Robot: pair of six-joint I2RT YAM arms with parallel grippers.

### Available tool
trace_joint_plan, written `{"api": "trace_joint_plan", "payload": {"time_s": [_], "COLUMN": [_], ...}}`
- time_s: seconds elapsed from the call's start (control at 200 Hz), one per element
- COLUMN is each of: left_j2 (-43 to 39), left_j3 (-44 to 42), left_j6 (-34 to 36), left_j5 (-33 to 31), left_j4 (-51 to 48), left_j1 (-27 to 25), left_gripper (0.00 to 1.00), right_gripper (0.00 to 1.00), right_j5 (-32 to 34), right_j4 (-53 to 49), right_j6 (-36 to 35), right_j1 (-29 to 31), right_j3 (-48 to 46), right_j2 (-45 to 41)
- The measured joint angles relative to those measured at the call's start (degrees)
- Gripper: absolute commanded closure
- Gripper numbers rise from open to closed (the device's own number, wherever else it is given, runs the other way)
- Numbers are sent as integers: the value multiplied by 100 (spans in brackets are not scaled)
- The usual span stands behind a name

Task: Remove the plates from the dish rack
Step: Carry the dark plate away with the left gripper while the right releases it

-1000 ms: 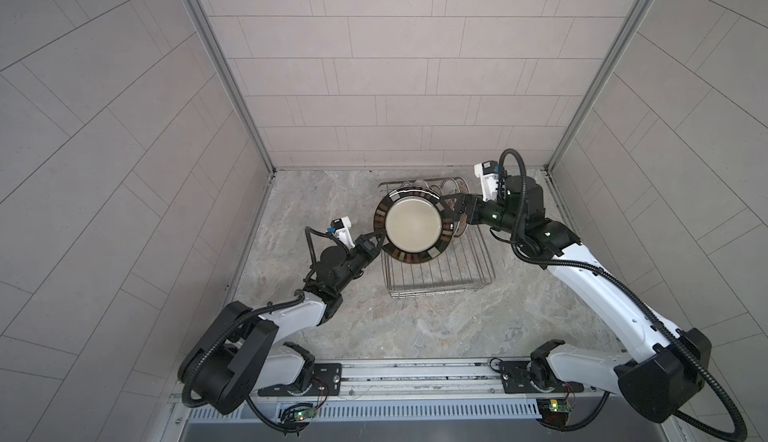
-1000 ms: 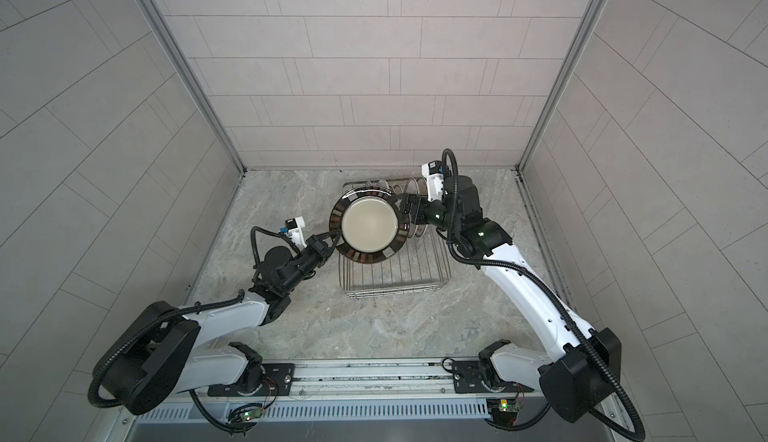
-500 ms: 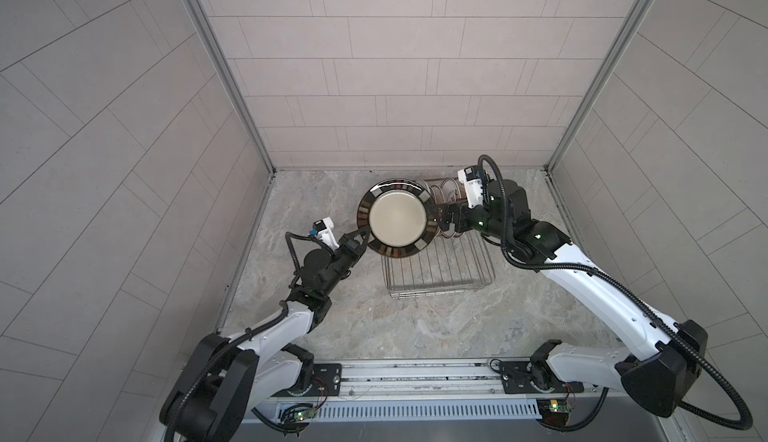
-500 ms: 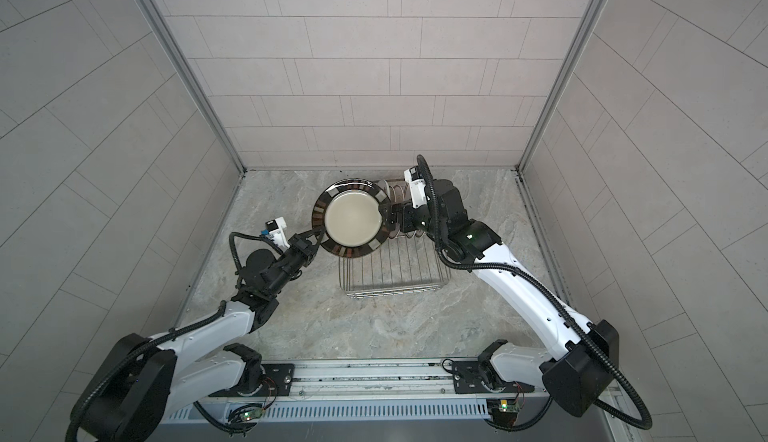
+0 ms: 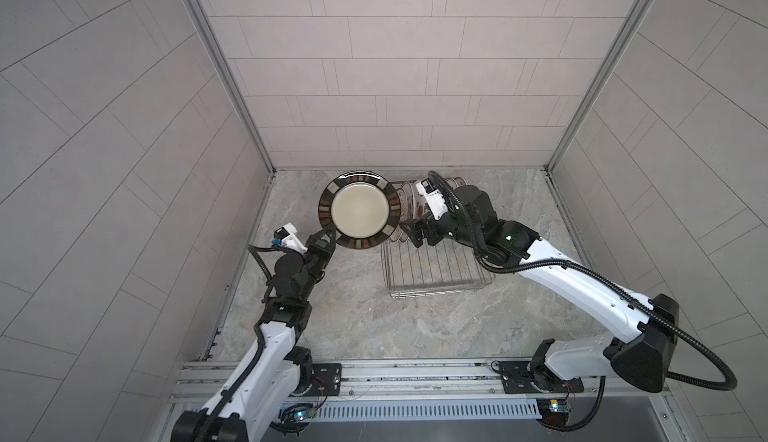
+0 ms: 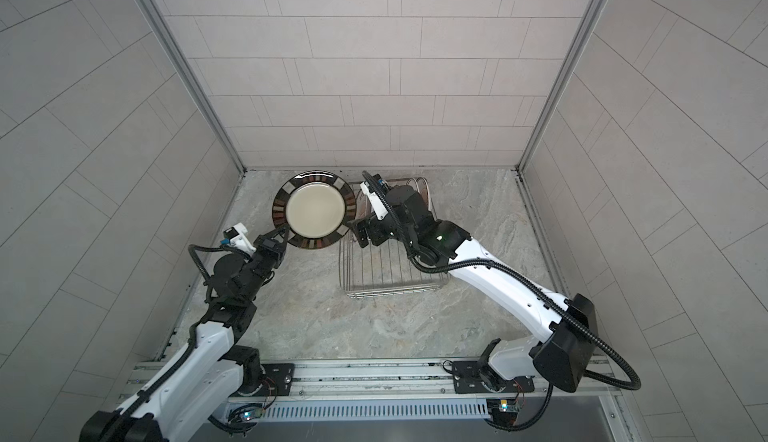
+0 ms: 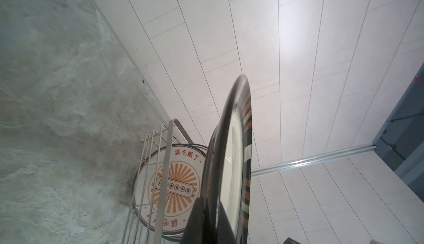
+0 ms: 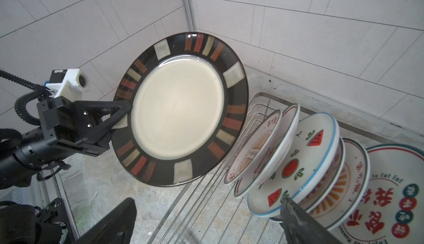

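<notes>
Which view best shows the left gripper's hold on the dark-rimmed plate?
The right wrist view: it shows the left gripper side-on, shut on the rim of the dark-rimmed plate. Both top views show that grip small, from above. The left wrist view shows the plate edge-on, with the contact mostly hidden.

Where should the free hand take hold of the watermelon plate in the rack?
By its top rim, coming down from above. The watermelon plate stands on edge in the dish rack, leaning, with other plates crowding both faces, so only the rim that sticks up is free for a finger on each side.
</notes>
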Motion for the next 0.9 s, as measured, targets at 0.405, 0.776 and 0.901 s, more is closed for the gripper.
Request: {"api": "trace_joint_plan", "payload": {"time_s": [0.405,0.776,0.901], "left_j2": [-81,704,1244], "left_j3": [-317,-363,-404], "left_j6": [-205,-76,-55], "left_j5": [-83,-350,-481], "left_j4": [-697,-789,-662], "left_j1": [1110,1290,1325], "left_gripper": [100,100,100], "right_gripper": [0,2,2], "right_j5": [94,-70,-140], "right_j4": [-205,-479,-479], "right_j6": [-413,-533,-533], "right_j1": [671,907,918], "right_j3": [992,1810,1917], "right_j2": [1327,2455,2732]}}
